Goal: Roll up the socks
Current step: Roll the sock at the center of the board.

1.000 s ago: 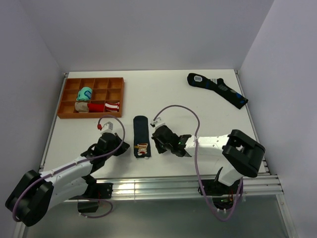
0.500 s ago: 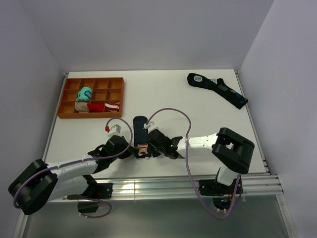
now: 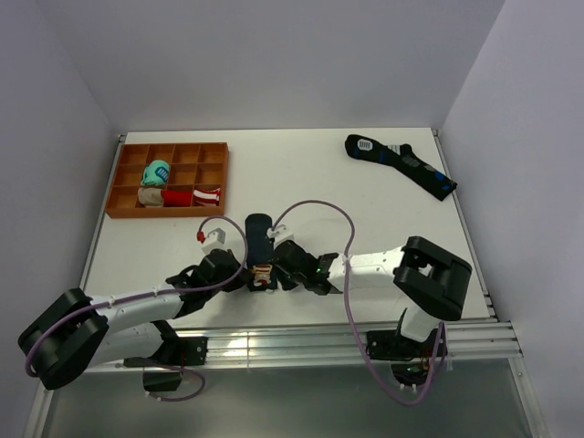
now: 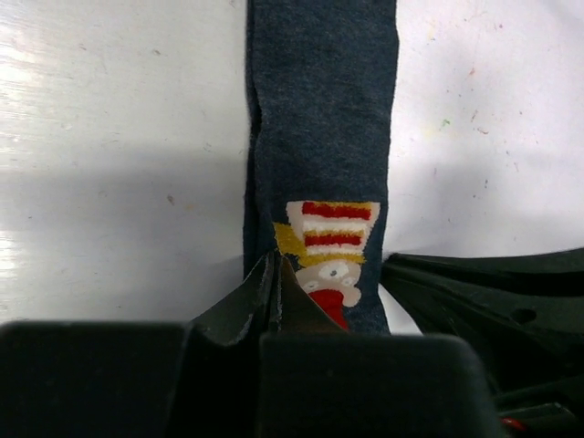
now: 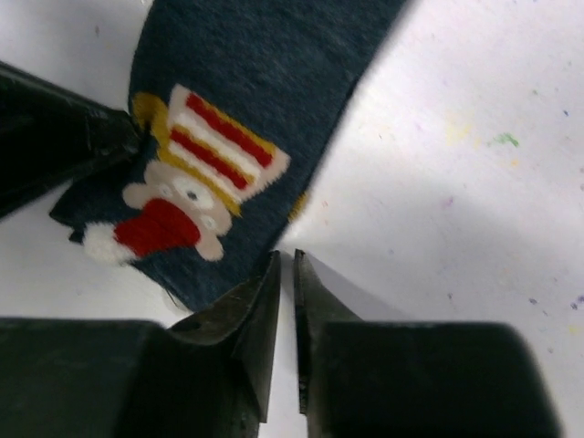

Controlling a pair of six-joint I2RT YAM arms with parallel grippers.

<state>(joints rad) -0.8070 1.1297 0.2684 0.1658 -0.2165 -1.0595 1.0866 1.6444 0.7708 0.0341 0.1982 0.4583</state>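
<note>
Left jaws look closed and right jaws slightly open, tips touching opposite edges of the socks (image 3: 258, 239) at the patch (image 4: 328, 246) end; the socks lie flat on the table (image 3: 365, 201) between them, near its front edge

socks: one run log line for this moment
socks: flat, unrolled | left hand: shut at patch-end edge | right hand: slightly open at opposite edge | grip: unconfirmed

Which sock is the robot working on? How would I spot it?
On the white table, look near its front edge, between the left hand and right hand. The short navy sock lies flat there; unlike the longer sock far right, it bears a red-white-yellow patch.
</note>
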